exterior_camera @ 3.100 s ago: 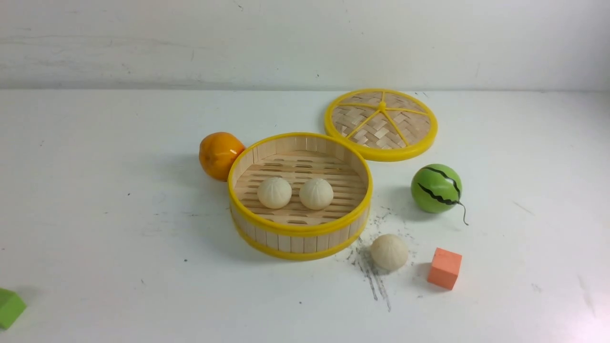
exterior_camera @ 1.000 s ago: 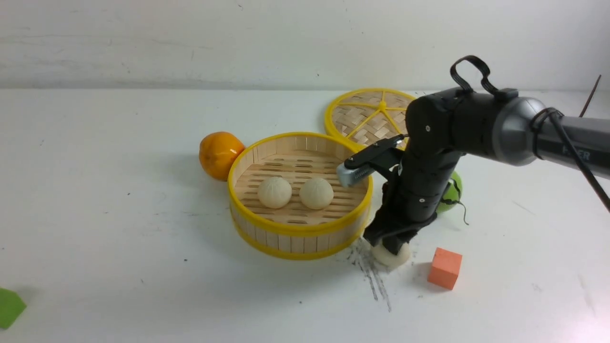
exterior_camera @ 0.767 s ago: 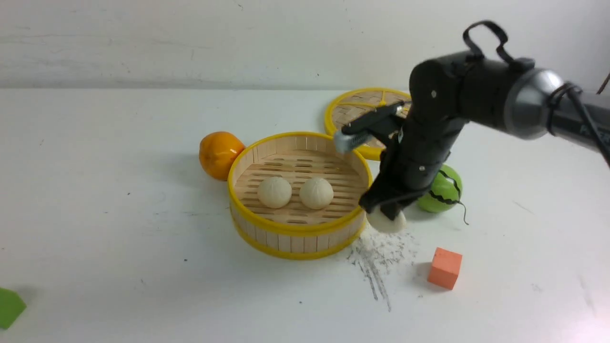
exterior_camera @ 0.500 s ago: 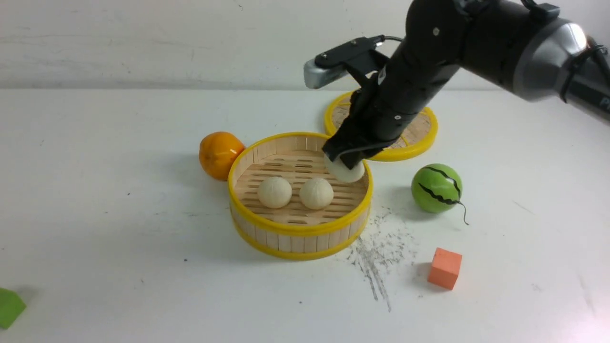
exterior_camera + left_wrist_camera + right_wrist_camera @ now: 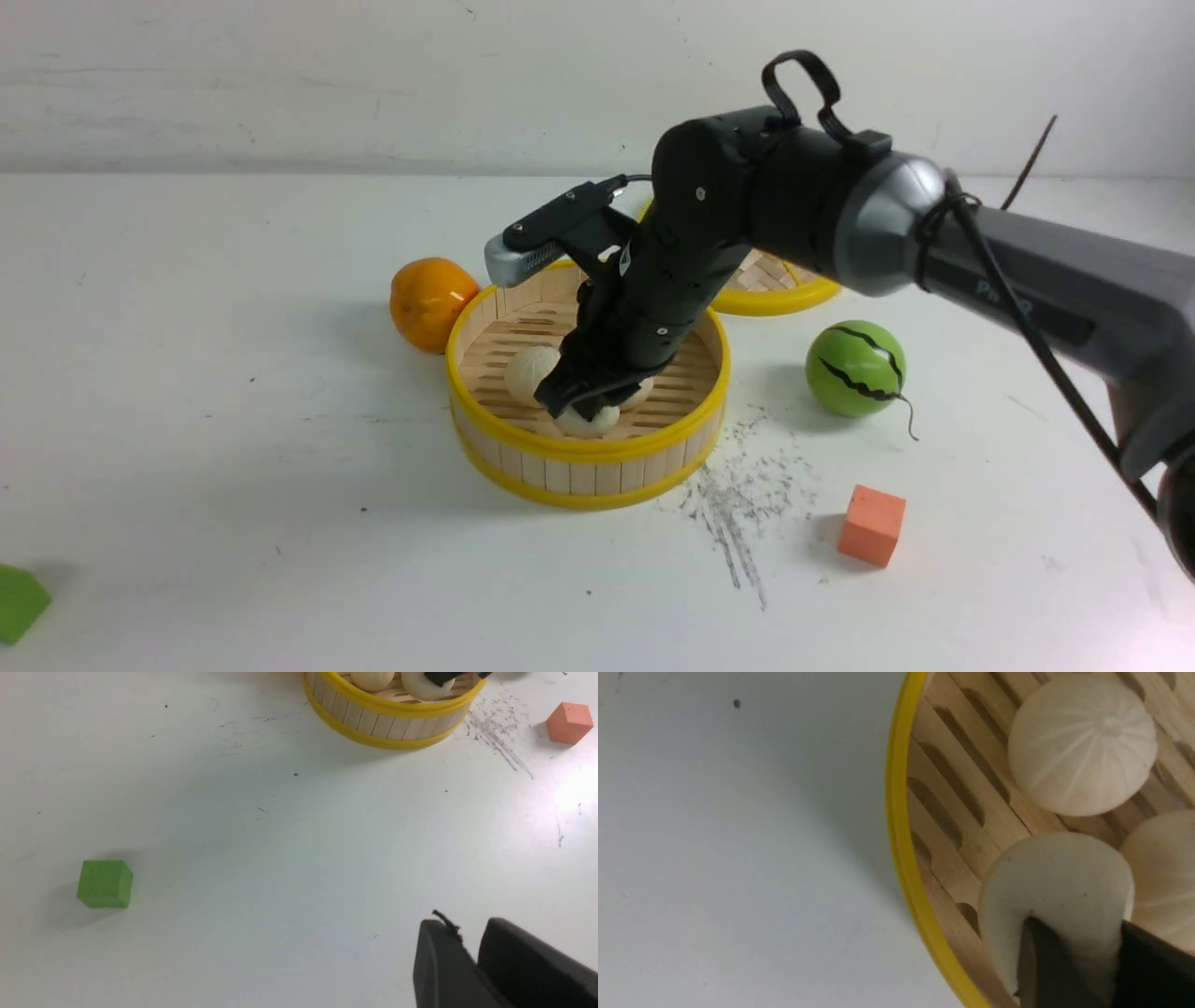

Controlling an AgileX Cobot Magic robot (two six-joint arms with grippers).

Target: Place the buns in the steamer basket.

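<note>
White table, "PIPER" on right arm [image 5: 1027,271].

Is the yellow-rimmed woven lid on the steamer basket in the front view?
No, the woven lid lies on the table behind the steamer basket, whose slatted floor shows.

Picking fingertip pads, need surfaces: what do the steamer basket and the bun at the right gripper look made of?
Steamer basket: looks like bamboo or wood slats, matte, with visible grain; yellow rim smooth, perhaps painted or plastic. Bun between the fingers of the right gripper: matte off-white, maybe foam or soft plastic; small dark specks, no clear gloss. Softness can't be told.
</note>
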